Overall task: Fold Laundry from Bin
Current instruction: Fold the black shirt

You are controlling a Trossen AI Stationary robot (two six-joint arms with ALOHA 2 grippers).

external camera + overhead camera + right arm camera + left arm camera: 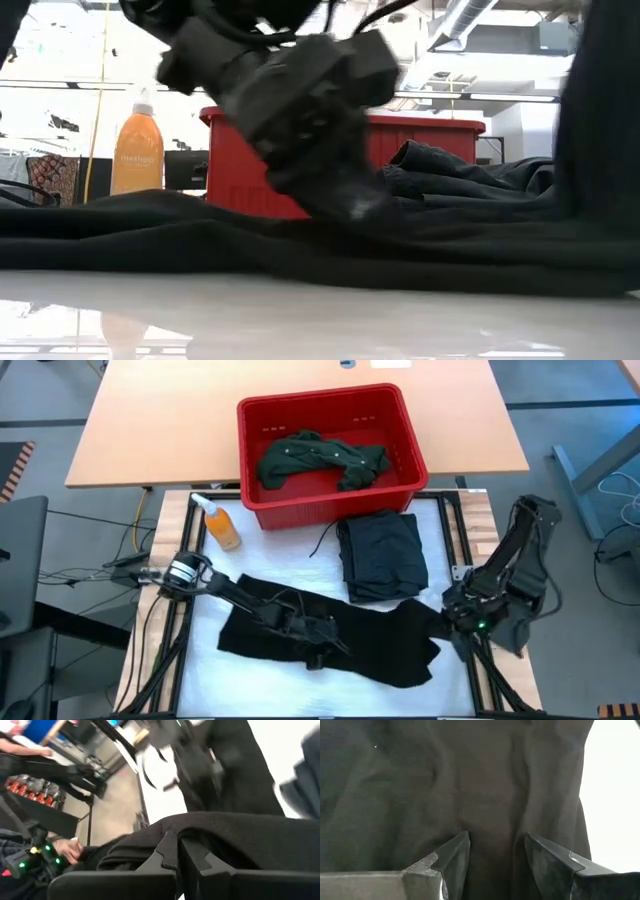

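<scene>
A black garment [330, 640] lies spread across the white table top, near its front edge. My left gripper [318, 635] reaches in from the table's left and stands open over the garment's middle, slanting down; a ridge of cloth [495, 820] lies between its fingertips. My right gripper [452, 616] is at the garment's right end, shut on it. The red bin [325, 508] stands at the far side with a dark green shirt [320, 458] lying on its floor. A folded dark garment [382, 555] lies in front of the bin. My left gripper's open fingertips [460, 845] are down at the black cloth [420, 225]; whether they touch it I cannot tell. My right gripper is shut on the black garment's right end [220, 832], coming from the table's right. The cloth bunches over the fingertips [167, 847] and hides the pinch. The rest of the garment lies on the table.
An orange bottle [222, 525] stands at the far left of the table top, beside the bin. A wooden table [150, 420] lies beyond the bin. In the right wrist view a person's arm [25, 747] shows in the room off the table.
</scene>
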